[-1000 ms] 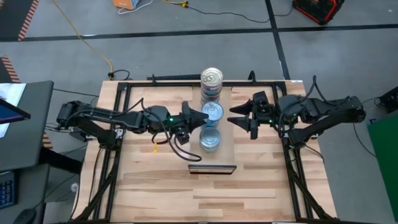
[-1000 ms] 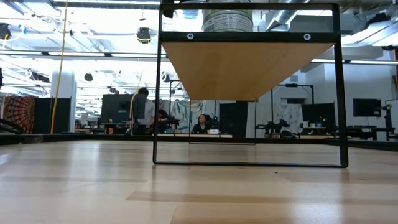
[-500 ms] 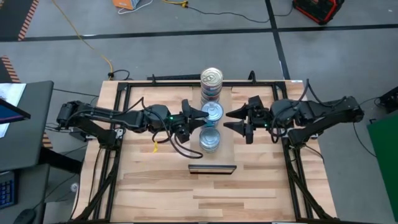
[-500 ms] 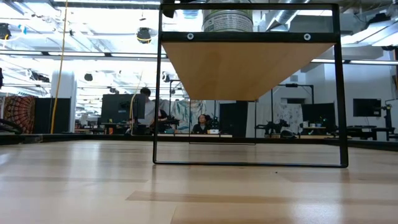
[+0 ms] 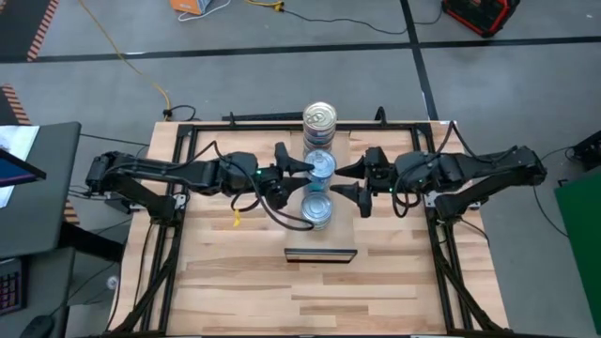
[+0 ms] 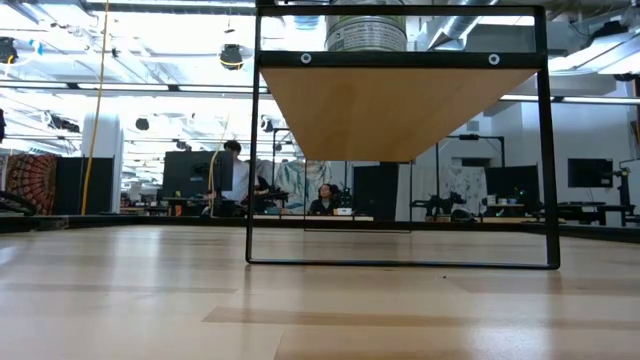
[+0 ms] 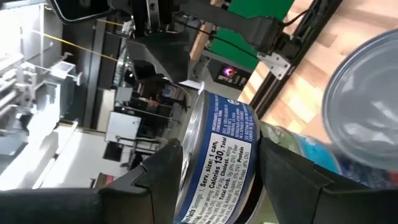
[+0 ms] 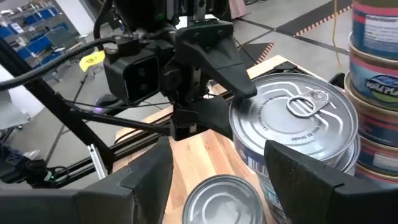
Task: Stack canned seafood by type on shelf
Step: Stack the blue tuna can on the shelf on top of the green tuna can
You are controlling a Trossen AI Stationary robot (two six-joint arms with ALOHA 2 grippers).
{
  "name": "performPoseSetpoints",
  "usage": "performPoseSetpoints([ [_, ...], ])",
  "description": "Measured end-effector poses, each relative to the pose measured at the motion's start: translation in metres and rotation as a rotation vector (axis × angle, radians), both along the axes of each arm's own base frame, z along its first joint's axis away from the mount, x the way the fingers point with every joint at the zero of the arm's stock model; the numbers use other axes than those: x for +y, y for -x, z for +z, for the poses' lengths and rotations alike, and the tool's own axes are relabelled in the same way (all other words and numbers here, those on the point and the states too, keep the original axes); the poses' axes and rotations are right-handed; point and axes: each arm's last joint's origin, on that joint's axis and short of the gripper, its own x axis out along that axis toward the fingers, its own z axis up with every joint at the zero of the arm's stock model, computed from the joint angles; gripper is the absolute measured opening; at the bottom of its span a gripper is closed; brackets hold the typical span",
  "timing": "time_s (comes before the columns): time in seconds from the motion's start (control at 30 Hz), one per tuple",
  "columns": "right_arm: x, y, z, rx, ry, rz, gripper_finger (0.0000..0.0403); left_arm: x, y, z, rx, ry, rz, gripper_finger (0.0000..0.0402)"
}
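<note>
Three stacks of tins stand in a row along the shelf, as seen from above. The far stack is the tallest, with a silver-gold top. The middle stack and the near stack are lower, both with light-blue sides.

The left gripper is at the middle stack from the left side. Its fingers flank the top tin on both sides; whether they press it or merely bracket it cannot be told.

The right gripper sits just right of the middle stack, fingers spread and holding nothing. The middle stack's silver pull-tab lid lies off to one side, mostly beyond its right-hand finger, with the near stack's lid lower and farther from the camera.

In the low view the shelf's underside shows on its dark frame, one tin on top.
</note>
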Motion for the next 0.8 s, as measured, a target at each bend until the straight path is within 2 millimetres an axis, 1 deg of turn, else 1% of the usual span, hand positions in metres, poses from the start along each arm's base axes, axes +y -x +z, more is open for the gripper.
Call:
performPoseSetpoints([
  [0.5,0.0,0.0,0.0,0.003,-0.001,0.002,0.0277,0.0,0.0,-0.001,0.017,0.047,0.005,0.02],
  [0.7,0.0,0.0,0.0,0.003,-0.003,0.001,0.0277,0.009,0.0,-0.001,0.014,0.09,-0.013,0.02],
  [0.8,0.0,0.0,0.0,0.002,-0.005,0.001,0.0277,0.01,0.0,-0.002,0.021,0.098,-0.014,0.02],
])
